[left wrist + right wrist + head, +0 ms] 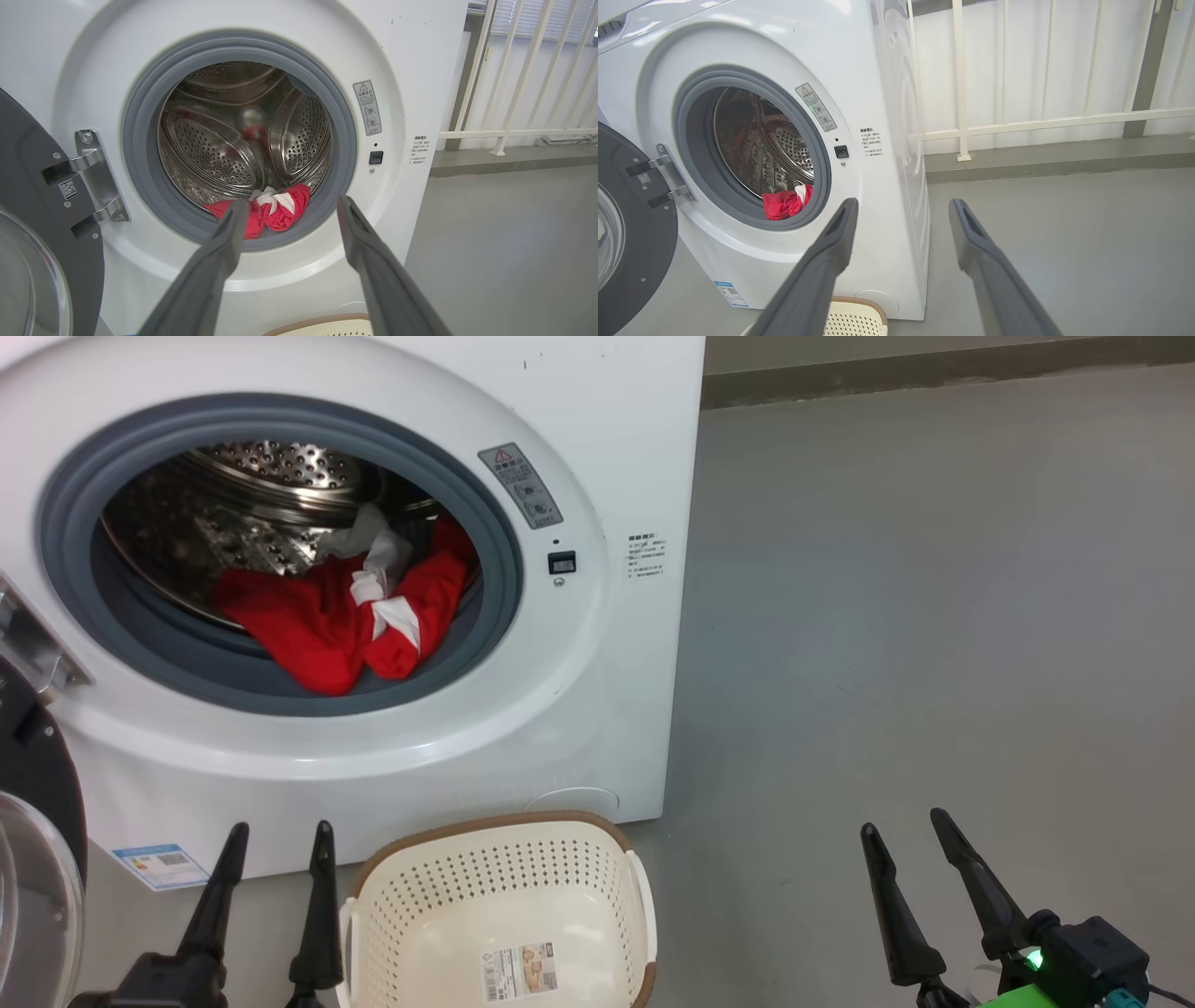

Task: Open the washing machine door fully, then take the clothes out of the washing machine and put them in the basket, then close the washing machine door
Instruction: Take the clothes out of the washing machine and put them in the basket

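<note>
Both jaws spread wide, empty, left just beside basket (499, 868), right well apart | clothes (317, 616) at drum mouth of washing machine (597, 429) | washing machine door (51, 784) swung open at left | white railing (958, 79) beyond

Washing machine door (47, 784) cut off at left, basket (495, 877) at bottom. I cannot read the warning label (520, 485).

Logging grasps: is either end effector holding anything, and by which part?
Nothing is held. The left end effector and right end effector both stand open and empty; the clothes lie in the washing machine.
</note>
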